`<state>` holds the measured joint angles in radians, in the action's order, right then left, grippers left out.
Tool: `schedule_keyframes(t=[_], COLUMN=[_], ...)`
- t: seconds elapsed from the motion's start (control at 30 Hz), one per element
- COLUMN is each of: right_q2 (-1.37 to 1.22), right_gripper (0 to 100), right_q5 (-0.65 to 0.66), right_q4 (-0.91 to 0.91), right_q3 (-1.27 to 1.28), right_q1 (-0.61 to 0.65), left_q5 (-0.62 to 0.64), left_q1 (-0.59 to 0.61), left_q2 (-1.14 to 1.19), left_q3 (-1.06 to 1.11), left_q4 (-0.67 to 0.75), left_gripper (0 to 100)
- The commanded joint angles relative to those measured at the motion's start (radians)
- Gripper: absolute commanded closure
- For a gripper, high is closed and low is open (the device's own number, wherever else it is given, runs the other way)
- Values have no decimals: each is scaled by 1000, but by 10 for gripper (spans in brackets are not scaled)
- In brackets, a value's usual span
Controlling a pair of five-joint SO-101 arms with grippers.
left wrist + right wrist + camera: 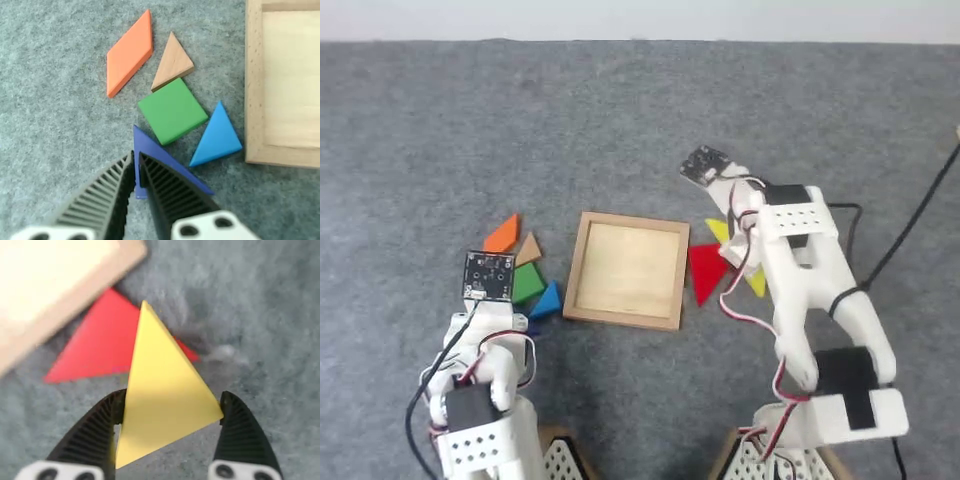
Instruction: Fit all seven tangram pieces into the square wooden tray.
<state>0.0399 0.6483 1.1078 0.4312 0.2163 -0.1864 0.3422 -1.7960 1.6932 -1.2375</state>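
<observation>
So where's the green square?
In the high view the green square lies left of the wooden tray, between the tan triangle and the light blue triangle.

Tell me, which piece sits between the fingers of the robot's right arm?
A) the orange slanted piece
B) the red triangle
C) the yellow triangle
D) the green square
C: in the right wrist view, the yellow triangle sits between the two fingers of the right gripper, while the red triangle lies on the mat beyond it.
</observation>
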Motion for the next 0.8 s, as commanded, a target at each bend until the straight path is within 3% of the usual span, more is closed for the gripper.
schedule_keyframes(t=[0.0, 0.27, 0.5, 0.77], right_q2=[71, 61, -185, -337], right_gripper=[876, 876, 876, 876], right_q5=[-186, -730, -997, -1123], right_q4=[33, 45, 44, 73], right_q3=[-86, -236, -371, -468], right_q1=[93, 308, 412, 524], left_q5=[6, 6, 6, 6], left_q1=[-6, -6, -6, -6], left_q2=[-20, -20, -20, -20], left_q3=[-8, -8, -8, -8], left_q4=[-6, -6, -6, -6], left_gripper=[985, 985, 985, 985])
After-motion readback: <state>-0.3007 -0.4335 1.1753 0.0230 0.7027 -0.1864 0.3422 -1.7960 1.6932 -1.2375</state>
